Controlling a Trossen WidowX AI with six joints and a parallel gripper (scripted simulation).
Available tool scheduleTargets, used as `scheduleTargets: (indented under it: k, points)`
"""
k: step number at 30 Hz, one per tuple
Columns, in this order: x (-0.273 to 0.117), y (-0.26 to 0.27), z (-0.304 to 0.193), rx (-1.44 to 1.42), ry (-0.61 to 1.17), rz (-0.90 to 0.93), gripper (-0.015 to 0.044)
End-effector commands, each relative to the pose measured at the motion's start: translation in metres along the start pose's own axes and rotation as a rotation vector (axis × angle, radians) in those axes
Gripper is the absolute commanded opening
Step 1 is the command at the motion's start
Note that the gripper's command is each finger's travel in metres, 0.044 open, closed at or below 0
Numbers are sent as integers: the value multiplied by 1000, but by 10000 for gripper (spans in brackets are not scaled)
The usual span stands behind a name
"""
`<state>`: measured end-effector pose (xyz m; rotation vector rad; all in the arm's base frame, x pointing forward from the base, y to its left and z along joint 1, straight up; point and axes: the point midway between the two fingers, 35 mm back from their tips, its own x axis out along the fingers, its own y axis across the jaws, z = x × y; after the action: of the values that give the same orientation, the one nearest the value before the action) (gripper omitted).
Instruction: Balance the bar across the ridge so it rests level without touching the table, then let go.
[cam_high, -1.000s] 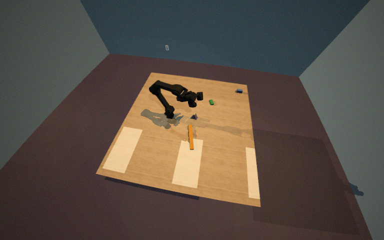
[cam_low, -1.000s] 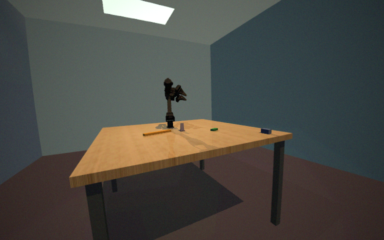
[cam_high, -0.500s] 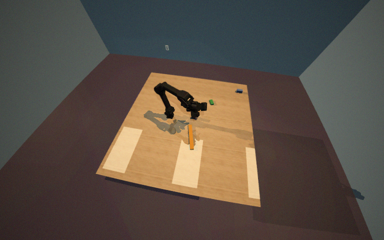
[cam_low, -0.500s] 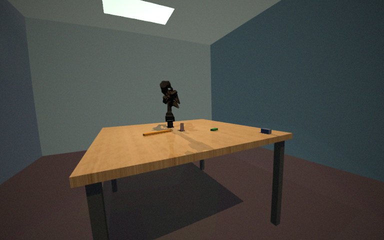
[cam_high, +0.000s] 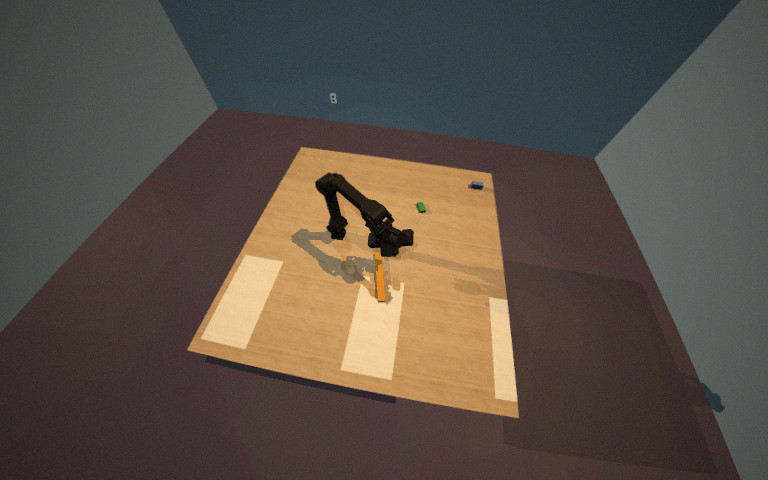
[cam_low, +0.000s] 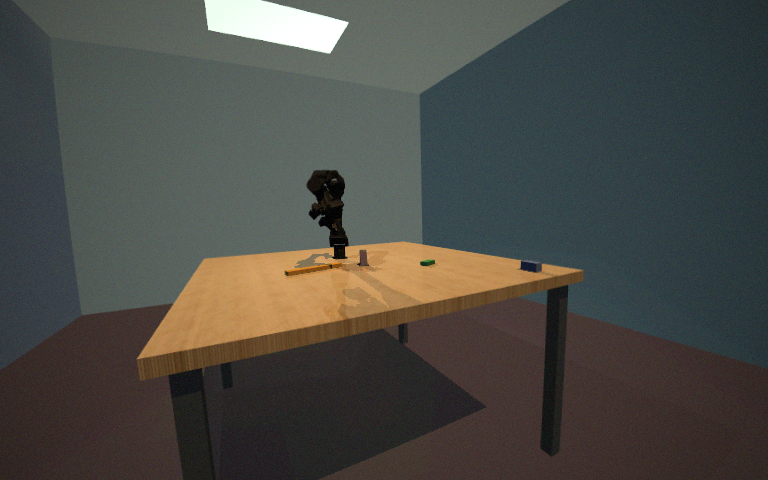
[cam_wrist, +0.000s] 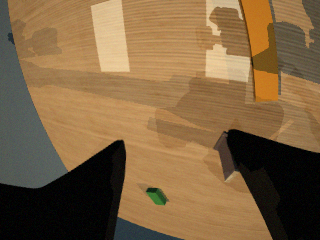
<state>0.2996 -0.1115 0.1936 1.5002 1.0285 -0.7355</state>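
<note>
The bar (cam_high: 380, 285) (cam_low: 308, 270) (cam_wrist: 264, 60) is lying on the table (cam_high: 441, 339) (cam_low: 271, 333) (cam_wrist: 165, 95), near the middle of the top view and in the upper right of the wrist view. The jaws of the gripper (cam_high: 400, 243) (cam_low: 317, 217) (cam_wrist: 175, 137) are open, wide apart, and nothing is between them – the hand is above the table. In the wrist view, the ridge (cam_low: 363, 258) (cam_wrist: 228, 159) shows just beside the right-hand finger, partly hidden by it; the near end of the bar is above it in that frame.

I judge the step in hand is to reach the bar. It would be good to centre the fingers over its middle, turn them so that they close across its narrow width, and only then go down straight. A grip near one end may let the other end sag.

As for room, the table edges are well apart from the bar. The ridge is the close obstacle – the fingers should pass high over it. The green block (cam_high: 420, 207) (cam_low: 427, 262) (cam_wrist: 156, 196) and the blue block (cam_high: 476, 185) (cam_low: 531, 266), toward the upper right in the top view, seem out of the way.
</note>
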Motion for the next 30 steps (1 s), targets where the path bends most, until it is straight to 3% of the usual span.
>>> scheduleTargets:
  k: [1,18,24,30]
  points:
    - [6,-8,23,-36,-54,-72,315]
    - [26,-63,115,-195,-169,-438,315]
    - [27,-66,119,-202,-170,-453,315]
    - [52,-77,125,-202,-170,-453,315]
